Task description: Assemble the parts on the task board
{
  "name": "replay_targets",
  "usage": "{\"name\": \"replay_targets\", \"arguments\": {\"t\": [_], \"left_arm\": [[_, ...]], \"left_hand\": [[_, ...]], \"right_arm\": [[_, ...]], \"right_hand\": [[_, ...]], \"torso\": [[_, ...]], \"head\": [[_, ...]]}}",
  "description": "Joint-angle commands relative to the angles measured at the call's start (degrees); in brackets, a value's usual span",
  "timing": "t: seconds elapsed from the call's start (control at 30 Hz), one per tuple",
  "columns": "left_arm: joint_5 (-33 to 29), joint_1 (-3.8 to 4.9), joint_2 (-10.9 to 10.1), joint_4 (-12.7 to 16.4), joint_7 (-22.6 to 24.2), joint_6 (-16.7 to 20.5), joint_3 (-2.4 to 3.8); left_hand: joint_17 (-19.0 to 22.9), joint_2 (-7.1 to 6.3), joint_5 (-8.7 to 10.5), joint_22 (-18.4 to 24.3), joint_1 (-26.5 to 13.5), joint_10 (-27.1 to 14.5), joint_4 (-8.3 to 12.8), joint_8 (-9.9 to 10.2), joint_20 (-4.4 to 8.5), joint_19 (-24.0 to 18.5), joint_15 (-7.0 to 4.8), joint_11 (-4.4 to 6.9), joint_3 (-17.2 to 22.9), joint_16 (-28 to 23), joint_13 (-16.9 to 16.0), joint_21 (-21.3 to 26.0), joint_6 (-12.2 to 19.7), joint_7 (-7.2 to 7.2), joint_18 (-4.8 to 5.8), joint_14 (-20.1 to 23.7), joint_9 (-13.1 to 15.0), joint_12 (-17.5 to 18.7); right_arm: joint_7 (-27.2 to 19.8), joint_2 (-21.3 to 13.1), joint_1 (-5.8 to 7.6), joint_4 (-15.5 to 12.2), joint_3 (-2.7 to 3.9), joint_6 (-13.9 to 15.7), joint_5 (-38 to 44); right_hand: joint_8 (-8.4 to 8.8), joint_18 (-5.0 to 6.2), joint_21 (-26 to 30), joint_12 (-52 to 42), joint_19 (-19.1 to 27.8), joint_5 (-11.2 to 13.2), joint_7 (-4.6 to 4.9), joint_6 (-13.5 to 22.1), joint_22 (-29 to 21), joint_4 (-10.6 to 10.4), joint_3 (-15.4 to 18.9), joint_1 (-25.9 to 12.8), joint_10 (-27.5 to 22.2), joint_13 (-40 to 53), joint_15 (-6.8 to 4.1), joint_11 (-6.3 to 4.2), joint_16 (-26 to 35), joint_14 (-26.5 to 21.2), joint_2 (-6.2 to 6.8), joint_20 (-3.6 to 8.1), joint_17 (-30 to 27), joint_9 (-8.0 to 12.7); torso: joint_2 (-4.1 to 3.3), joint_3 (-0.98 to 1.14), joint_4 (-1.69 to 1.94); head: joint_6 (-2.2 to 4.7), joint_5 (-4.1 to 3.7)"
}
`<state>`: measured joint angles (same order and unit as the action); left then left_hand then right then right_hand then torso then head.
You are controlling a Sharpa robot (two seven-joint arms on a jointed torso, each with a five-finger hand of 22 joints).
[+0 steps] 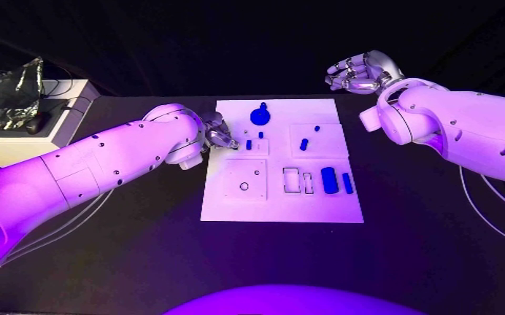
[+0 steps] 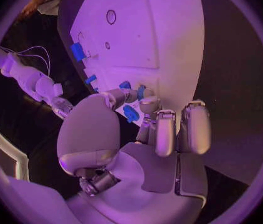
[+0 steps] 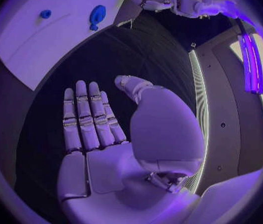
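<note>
The white task board lies in the middle of the black table. On it are a round blue part at the far end, small blue pegs in front of it, and two oblong blue parts on the right. My left hand hovers at the board's left edge. Its bent fingers reach toward two small pegs and most likely hold something small. My right hand is raised beyond the board's far right corner. Its palm is empty, fingers loosely curled.
A pale stand with a crumpled silvery object and cables sits at the table's far left. Empty cut-outs mark the board's near half. Black tabletop surrounds the board.
</note>
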<state>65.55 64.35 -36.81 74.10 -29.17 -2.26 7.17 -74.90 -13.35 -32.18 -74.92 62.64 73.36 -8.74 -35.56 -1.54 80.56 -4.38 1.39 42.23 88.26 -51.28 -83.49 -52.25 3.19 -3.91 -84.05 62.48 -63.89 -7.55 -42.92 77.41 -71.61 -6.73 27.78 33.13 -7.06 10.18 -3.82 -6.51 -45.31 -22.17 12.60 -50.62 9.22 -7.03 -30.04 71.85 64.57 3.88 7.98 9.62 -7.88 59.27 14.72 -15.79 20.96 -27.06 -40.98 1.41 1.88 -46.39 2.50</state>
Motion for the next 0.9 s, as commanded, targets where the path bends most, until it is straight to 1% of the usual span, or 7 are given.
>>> {"name": "replay_targets", "arguments": {"t": [0.03,0.2,0.4,0.53,0.67,0.7,0.9], "left_arm": [[-1.47,-0.62,0.35,-0.33,-1.88,-3.60,-0.49],[-1.70,-0.61,0.81,-0.78,-1.90,-3.16,-0.49],[-1.78,-0.60,1.27,-1.13,-1.92,-2.93,-0.50],[-1.80,-0.60,1.48,-1.31,-1.94,-2.69,-0.49],[-1.81,-0.59,1.57,-1.41,-1.96,-2.53,-0.49],[-1.81,-0.59,1.58,-1.43,-1.97,-2.52,-0.49],[-1.81,-0.57,1.60,-1.60,-2.09,-2.75,-0.49]], "left_hand": [[-12.24,-0.17,0.43,-1.66,-1.02,0.60,7.23,0.35,-0.14,-0.12,-0.44,0.32,6.44,0.34,0.08,0.07,-0.08,-0.77,0.59,-5.15,0.09,0.17],[-12.28,0.21,0.54,-1.71,-1.34,0.74,6.49,0.47,-0.09,-0.08,-0.54,0.45,5.43,0.36,0.04,0.11,-0.20,-0.96,0.60,-5.16,0.05,0.15],[-12.32,0.38,0.62,-1.70,-1.68,0.82,5.86,0.58,-0.04,-0.07,-0.61,0.54,4.65,0.38,0.04,0.15,-0.34,-1.09,0.61,-5.17,-0.03,0.15],[-12.32,0.59,0.62,-1.69,-2.55,0.90,4.28,0.89,0.06,-0.04,-0.74,0.68,2.73,0.38,-0.08,0.24,-0.72,-1.31,0.61,-5.17,-0.29,0.06],[-12.32,0.52,0.65,-1.74,-3.14,0.91,3.28,1.10,0.11,0.03,-0.80,0.74,1.44,0.38,-0.14,0.26,-1.01,-1.41,0.63,-5.17,-0.48,-0.01],[-12.31,0.47,0.66,-1.75,-3.43,0.93,2.72,1.22,0.13,0.05,-0.82,0.78,0.66,0.38,-0.21,0.28,-1.16,-1.46,0.64,-5.17,-0.59,-0.07],[-12.33,0.17,0.69,-1.74,-3.73,0.87,2.09,1.39,0.17,0.07,-0.85,0.81,-0.50,0.39,-0.24,0.32,-1.36,-1.50,0.64,-5.18,-0.74,-0.10]], "right_arm": [[-0.36,0.05,-0.01,-0.09,0.02,-0.74,0.51],[-0.37,0.11,-0.01,-0.10,0.02,-0.79,0.51],[-0.34,0.16,-0.01,-0.06,0.02,-0.90,0.51],[-0.33,0.18,-0.01,-0.06,0.02,-0.97,0.53],[-0.33,0.20,-0.01,-0.07,0.02,-1.00,0.56],[-0.32,0.20,-0.01,-0.07,0.02,-1.01,0.56],[-0.31,0.17,-0.01,-0.11,0.02,-1.03,0.58]], "right_hand": [[0.18,0.46,0.18,-0.06,0.39,-0.30,0.69,-0.13,-0.05,0.02,0.36,-0.19,-0.25,-0.08,0.18,0.06,0.29,-0.03,-0.38,0.03,-0.06,-0.09],[0.18,0.46,0.18,-0.06,0.39,-0.30,0.69,-0.13,-0.05,0.02,0.36,-0.19,-0.25,-0.08,0.18,0.06,0.29,-0.03,-0.38,0.03,-0.06,-0.09],[0.19,0.46,0.17,-0.07,0.40,-0.39,0.69,-0.14,-0.09,0.01,0.36,-0.19,-0.25,-0.08,0.18,0.06,0.31,-0.03,-0.40,0.02,-0.07,-0.10],[0.20,0.47,0.17,-0.08,0.41,-0.50,0.69,-0.15,-0.13,0.00,0.36,-0.19,-0.25,-0.08,0.18,0.06,0.33,-0.03,-0.42,0.02,-0.09,-0.10],[0.20,0.47,0.17,-0.08,0.41,-0.50,0.69,-0.15,-0.13,0.00,0.36,-0.19,-0.25,-0.08,0.18,0.06,0.33,-0.03,-0.42,0.02,-0.09,-0.10],[0.20,0.47,0.17,-0.08,0.41,-0.50,0.69,-0.15,-0.13,0.00,0.36,-0.19,-0.25,-0.08,0.18,0.06,0.33,-0.03,-0.42,0.02,-0.09,-0.10],[0.20,0.47,0.17,-0.08,0.41,-0.50,0.69,-0.15,-0.13,0.00,0.36,-0.19,-0.25,-0.08,0.18,0.06,0.33,-0.03,-0.42,0.02,-0.09,-0.10]], "torso": [[0.01,-0.01,0.01],[-0.04,0.03,-0.02],[-0.08,-0.03,-0.04],[-0.07,-0.02,-0.01],[-0.04,-0.01,0.00],[-0.01,-0.02,0.00],[-0.03,-0.05,0.02]], "head": [[0.00,0.00],[-0.01,0.01],[0.04,0.01],[-0.02,0.04],[-0.04,0.01],[-0.08,-0.02],[-0.15,-0.06]]}}
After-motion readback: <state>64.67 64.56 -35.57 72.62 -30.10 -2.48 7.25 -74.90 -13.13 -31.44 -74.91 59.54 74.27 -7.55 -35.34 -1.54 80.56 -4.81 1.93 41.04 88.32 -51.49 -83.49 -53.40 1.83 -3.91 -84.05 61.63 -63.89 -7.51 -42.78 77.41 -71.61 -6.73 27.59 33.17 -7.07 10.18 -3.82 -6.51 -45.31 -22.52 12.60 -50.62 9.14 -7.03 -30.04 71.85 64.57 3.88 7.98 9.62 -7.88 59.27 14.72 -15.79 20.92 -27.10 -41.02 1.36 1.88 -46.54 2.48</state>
